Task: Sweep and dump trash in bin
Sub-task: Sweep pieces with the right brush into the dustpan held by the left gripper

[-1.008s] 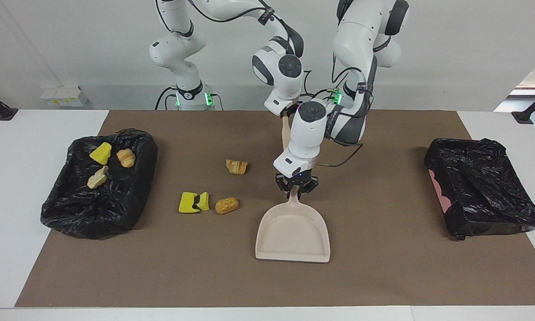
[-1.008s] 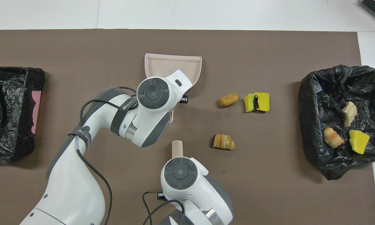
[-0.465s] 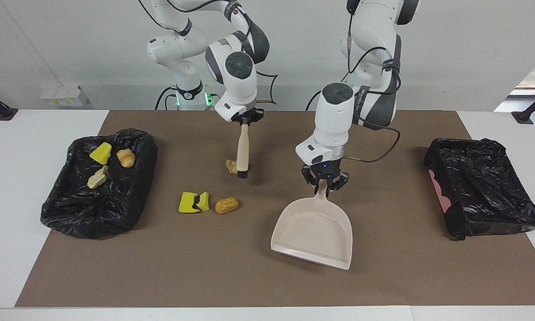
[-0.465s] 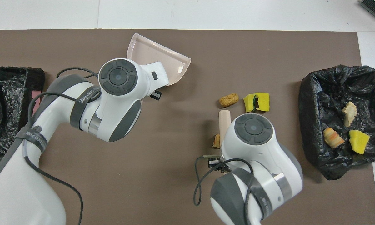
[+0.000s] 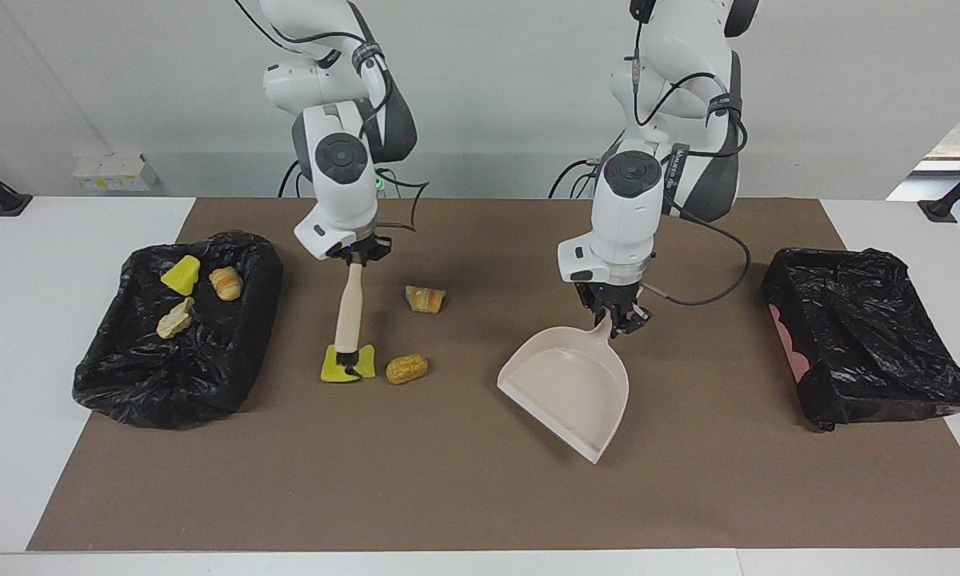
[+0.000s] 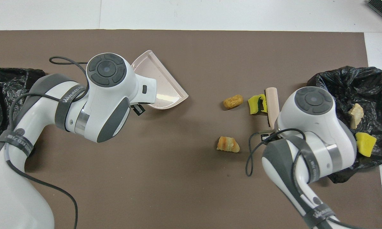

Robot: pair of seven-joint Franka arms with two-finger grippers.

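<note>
Fingers of the right gripper [image 5: 355, 254] are clenched on the top of the brush [image 5: 349, 312] handle, and the brush reaches out slantwise with its black bristles above the yellow pieces [image 5: 346, 366] on the brown mat [image 5: 464, 496]. Fingers of the left gripper [image 5: 618, 318] are clenched on the handle of the dustpan [image 5: 570, 386], which is tilted over the mat with its open mouth turned toward the right arm's end of the bench [image 5: 16, 448].

Just beside the yellow pieces, on the dustpan's side, lies an orange-brown lump [image 5: 407, 368]. Another bread-like bit [image 5: 425, 298] lies nearer to the robots than the yellow pieces.

The black-lined bin [image 5: 178, 376] near the yellow pieces, at the right arm's end, holds three lumps (one yellow [image 5: 181, 274], one orange-brown [image 5: 226, 282], one pale beige [image 5: 175, 319]). A second black-lined bin [image 5: 864, 344] stands at the left arm's end, well apart from the yellow pieces.
</note>
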